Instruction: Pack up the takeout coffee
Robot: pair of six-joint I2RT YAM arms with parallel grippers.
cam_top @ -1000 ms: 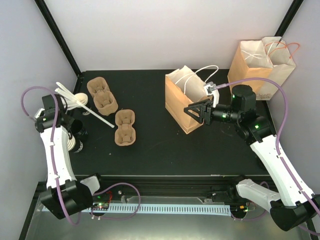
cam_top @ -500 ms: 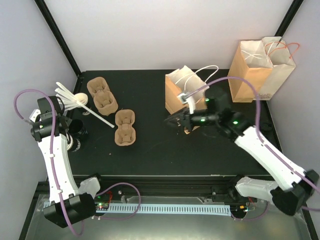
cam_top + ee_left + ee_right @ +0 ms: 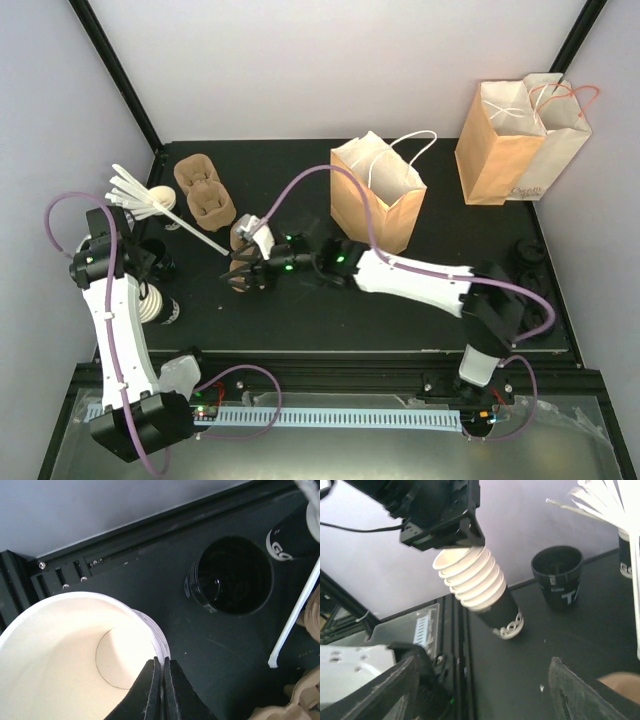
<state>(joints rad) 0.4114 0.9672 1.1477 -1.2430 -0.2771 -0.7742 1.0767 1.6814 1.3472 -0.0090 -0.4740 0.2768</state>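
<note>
No lidded takeout coffee shows in any view. A stack of lidless cream cups (image 3: pixel 470 580) leans on the table at the left, its bottom cup black-sleeved. My left gripper (image 3: pixel 161 661) is shut on the rim of the top cream cup (image 3: pixel 60 645), one finger inside and one outside. My right gripper (image 3: pixel 243 268) reaches far across to the left, high over the nearer cardboard cup carrier (image 3: pixel 243 234). It stands open with nothing between its fingers (image 3: pixel 395 690) and looks toward the stack.
An empty black cup (image 3: pixel 231 575) stands beside the stack, with a cup of white straws (image 3: pixel 135 190) behind it. A second carrier (image 3: pixel 205 190) lies further back. An open paper bag (image 3: pixel 378 195) stands mid-table, and more bags (image 3: pixel 520 140) at the back right.
My right arm has swung from the open bag across to the left, over the nearer carrier, and its jaws have spread wider. The left gripper stays shut on the cup rim.
</note>
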